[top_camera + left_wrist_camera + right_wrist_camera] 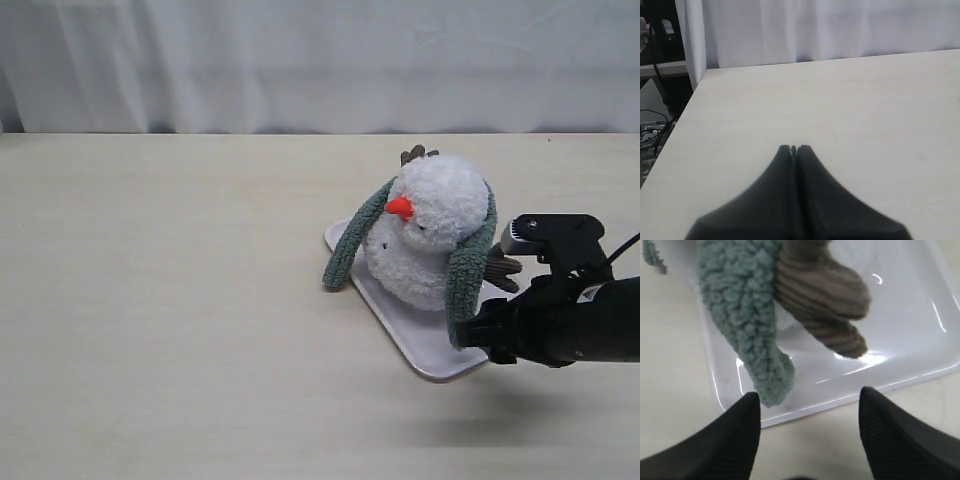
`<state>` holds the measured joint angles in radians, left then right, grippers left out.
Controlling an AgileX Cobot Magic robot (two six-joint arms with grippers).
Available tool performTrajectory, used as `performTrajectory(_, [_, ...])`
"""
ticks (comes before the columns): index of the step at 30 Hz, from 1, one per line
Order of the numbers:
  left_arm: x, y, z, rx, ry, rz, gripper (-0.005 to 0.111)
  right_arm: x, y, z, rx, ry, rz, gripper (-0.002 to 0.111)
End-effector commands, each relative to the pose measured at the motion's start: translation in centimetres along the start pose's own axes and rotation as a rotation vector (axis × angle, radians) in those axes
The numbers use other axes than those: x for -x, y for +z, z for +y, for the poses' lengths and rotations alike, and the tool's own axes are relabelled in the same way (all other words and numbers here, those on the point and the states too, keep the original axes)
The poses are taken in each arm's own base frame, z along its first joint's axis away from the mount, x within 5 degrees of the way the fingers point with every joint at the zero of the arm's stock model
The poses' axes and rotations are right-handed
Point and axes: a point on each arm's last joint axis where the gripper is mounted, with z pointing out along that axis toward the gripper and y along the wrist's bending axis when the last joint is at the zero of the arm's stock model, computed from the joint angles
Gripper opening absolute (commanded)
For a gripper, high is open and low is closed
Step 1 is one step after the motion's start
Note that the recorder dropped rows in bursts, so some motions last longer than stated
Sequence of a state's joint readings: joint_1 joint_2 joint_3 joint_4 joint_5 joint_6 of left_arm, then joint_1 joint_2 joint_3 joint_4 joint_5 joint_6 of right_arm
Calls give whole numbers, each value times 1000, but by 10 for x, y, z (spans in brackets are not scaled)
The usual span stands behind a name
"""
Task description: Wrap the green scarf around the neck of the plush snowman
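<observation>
My right gripper (810, 400) stood part open and empty, just short of the near rim of the tray (910, 315). The tip of the scarf (747, 315) hung ahead of one finger, with a brown arm (825, 295) lying just beside it. My left gripper (794, 148) was pressed together on nothing, over bare table (865, 100) and out of the work.

The snowman (430, 230) sat on the tray, leaning a little, its nose (399, 207) pointing left. The scarf ran behind its head and both ends hung down in front, one at each side. The left end came down to about the table beside the tray. To me the scarf looked to sit high, nearer the back of the head than the neck (408, 243). The ends were not crossed, so I judged the wrap only half done.

To do the next part well, I reckoned I should close on the right-hand end alone. I would take it near the tip, but far enough up that the knit could not slip out, and keep the brown arm clear of the pinch. Then I would carry it low across the front, under the nose, so it settled into the crease. The snowman looked light and soft. A hard pull would likely tip it or drag the whole scarf off, so slow and slack seemed the way.
</observation>
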<state>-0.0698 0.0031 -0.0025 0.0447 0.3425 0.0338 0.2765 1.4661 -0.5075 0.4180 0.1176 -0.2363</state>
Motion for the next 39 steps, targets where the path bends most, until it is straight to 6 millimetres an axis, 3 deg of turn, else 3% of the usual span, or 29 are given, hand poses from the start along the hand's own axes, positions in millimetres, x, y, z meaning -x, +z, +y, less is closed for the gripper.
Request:
performTrajectory(1, [0,0,-1,-8,1,-13,0,-1,6,14,14,-73,-37,56])
performTrajectory(5, [0,0,-1,-8,1,-13,0,3,13,27,20,-122,-116,56])
performTrajectory(12, [0,0,-1,-8,1,-13,0,-3,33,24,-9,-61,-92,53])
performTrajectory(20, [0,0,-1,-8,1,-13,0,-9,38,25,-7,-73,-47,4])
performTrajectory(32, [0,0,-1,-8,1,-13,0,-10,19,59,103,-174,-8,4])
performTrajectory(39, [0,0,-1,-8,1,-13,0,-13,27,58,91,-183,1,4])
